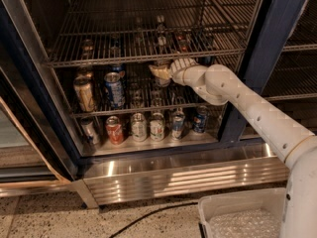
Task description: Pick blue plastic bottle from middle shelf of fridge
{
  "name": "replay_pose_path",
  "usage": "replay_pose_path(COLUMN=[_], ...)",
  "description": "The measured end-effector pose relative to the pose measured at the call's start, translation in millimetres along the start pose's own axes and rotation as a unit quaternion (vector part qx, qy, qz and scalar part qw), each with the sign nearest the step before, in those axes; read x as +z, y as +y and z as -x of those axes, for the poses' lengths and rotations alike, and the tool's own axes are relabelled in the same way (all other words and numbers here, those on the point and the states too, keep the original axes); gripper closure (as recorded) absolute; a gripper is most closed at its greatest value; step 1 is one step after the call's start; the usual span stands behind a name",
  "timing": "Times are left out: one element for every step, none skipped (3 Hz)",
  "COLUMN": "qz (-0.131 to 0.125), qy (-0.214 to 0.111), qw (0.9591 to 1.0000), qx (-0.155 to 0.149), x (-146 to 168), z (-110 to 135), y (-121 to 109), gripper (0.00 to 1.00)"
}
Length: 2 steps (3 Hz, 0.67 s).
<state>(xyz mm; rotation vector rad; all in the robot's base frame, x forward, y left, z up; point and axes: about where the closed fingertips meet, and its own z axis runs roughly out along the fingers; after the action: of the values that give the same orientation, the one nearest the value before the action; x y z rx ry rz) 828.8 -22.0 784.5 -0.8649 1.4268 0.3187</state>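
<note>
The fridge (270, 43) stands open with dark blue frames and wire racks. The middle shelf (99, 112) is a grey wire rack holding a gold can (84, 93) and a blue-and-silver can (114, 89) at its left. My gripper (159, 72), tan-coloured on a white arm (247, 110), reaches in from the right. It sits just under the upper rack, above the middle of this shelf. The blue plastic bottle (161, 82) is mostly hidden behind the gripper; only a dark bit shows below it.
Several cans stand on the steel bottom floor, among them a red can (115, 129) and a blue can (199, 119). The upper rack (124, 58) is close above the gripper. A white bin (233, 207) and a black cable (148, 214) are on the floor.
</note>
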Motion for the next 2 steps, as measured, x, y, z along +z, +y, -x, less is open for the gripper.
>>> replay_pose_path(qz=[0.0,0.0], qy=[0.0,0.0], qw=[1.0,1.0], qx=[0.0,0.0], x=[0.0,0.0], z=[0.0,0.0], y=[0.0,0.0], gripper=[0.72,0.97])
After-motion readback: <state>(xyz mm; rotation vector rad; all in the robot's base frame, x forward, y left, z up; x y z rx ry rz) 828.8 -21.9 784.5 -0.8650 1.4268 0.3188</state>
